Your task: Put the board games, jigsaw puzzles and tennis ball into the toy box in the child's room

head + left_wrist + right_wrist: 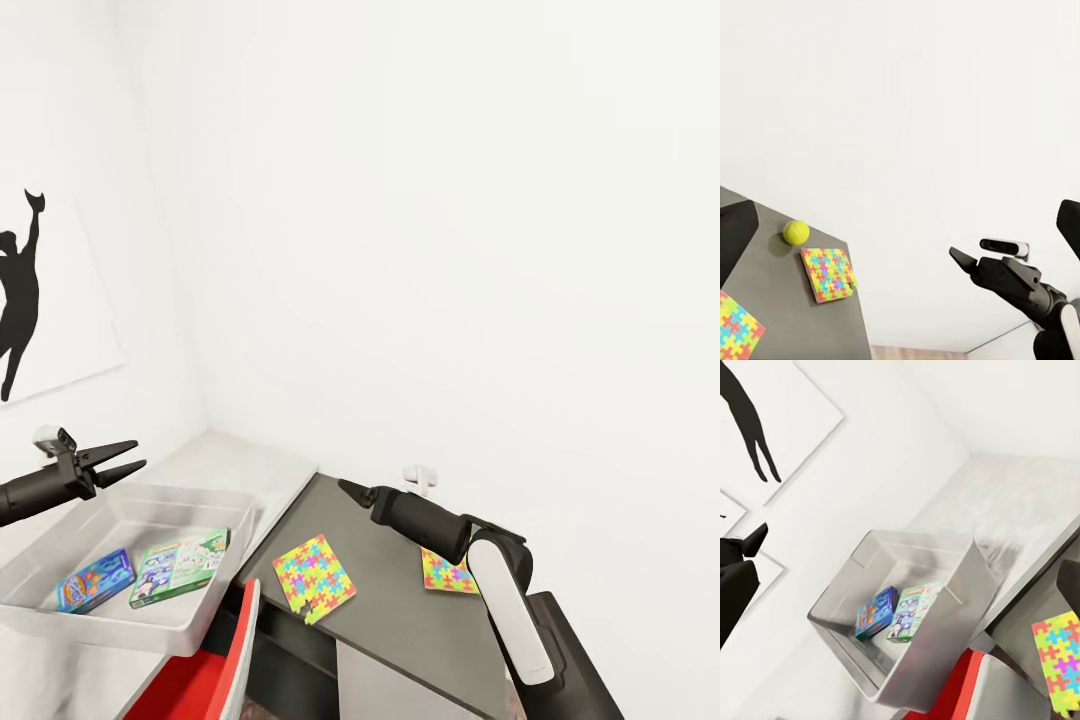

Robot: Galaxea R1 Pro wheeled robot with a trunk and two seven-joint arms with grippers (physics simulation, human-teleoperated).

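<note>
Nearest in head view: R arm's white forearm, its right gripper (352, 489) out over the dark grey table (400, 610), fingers wide apart, nothing held. Under the arm, one jigsaw puzzle (447, 573) partly hidden; 2nd jigsaw puzzle (314, 577) lies flat near the table's front-left edge, one corner piece hanging off. Red chair (200, 680) below, btwn table and box. Left: toy box (215, 520) w/ two board games inside – blue board game (95, 580) and green board game (180, 566), side by side, flat on the bottom. Left gripper (128, 457) hovers above the box's far-left rim, fingers slightly apart, empty. Left wrist cam: tennis ball (796, 232) on the table just beside a puzzle's far corner. Back: white wall, black silhouette picture (25, 300).
</note>
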